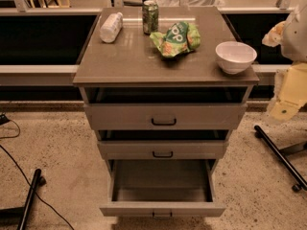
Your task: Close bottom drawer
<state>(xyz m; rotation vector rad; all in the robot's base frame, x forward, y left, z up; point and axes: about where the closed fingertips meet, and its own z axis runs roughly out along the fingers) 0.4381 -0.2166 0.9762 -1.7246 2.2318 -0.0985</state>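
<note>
1. The bottom drawer [162, 209] stands pulled far out below the table's [129, 56] front edge.
2. The gripper [289, 99] hangs off the table's right edge, well apart from the drawer; it is open.
3. A bowl [235, 56] sits at the front right corner.

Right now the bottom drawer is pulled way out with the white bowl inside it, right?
No. The camera view shows the bottom drawer pulled way out but empty; the white bowl sits on the cabinet top. The tool is at the right edge, away from the drawer.
</note>
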